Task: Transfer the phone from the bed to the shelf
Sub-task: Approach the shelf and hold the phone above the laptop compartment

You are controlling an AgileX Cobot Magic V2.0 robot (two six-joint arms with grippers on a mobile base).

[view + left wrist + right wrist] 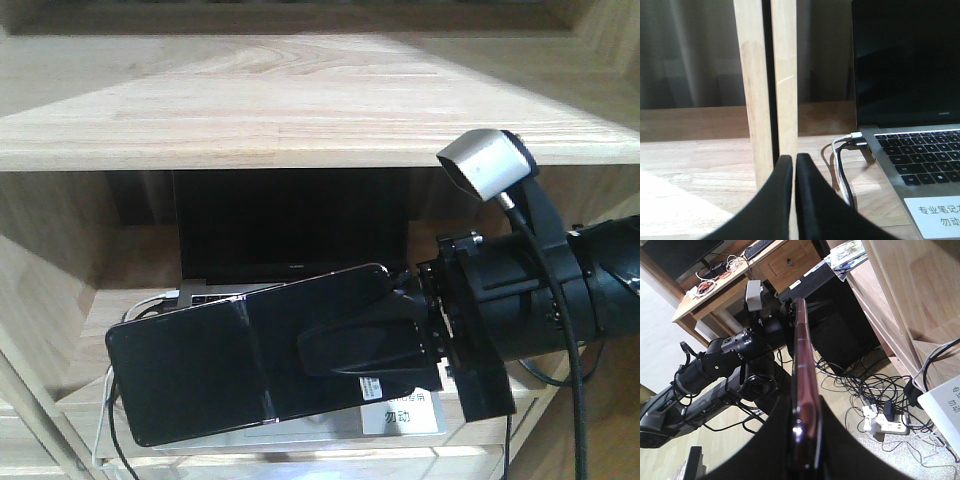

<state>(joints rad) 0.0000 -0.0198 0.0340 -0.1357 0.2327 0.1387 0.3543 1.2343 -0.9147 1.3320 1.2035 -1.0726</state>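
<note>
The phone [220,370], a wide glossy black slab with a centre crease, hangs flat in front of the lower bay of the pale wood shelf [300,110]. My right gripper [360,350] is shut on its right end. In the right wrist view the phone [802,365] runs edge-on, pinkish metal edge showing, between the right gripper [805,440] fingers. My left gripper [794,165] is shut with nothing between its fingers, low over a shelf board in front of a wooden upright [772,85]. The bed is out of view.
An open silver laptop [290,230] with a black screen fills the bay behind the phone, a white label [935,217] on its palm rest. White and black cables [842,165] plug into its left side. Below lie a power strip [887,426] and tangled wires.
</note>
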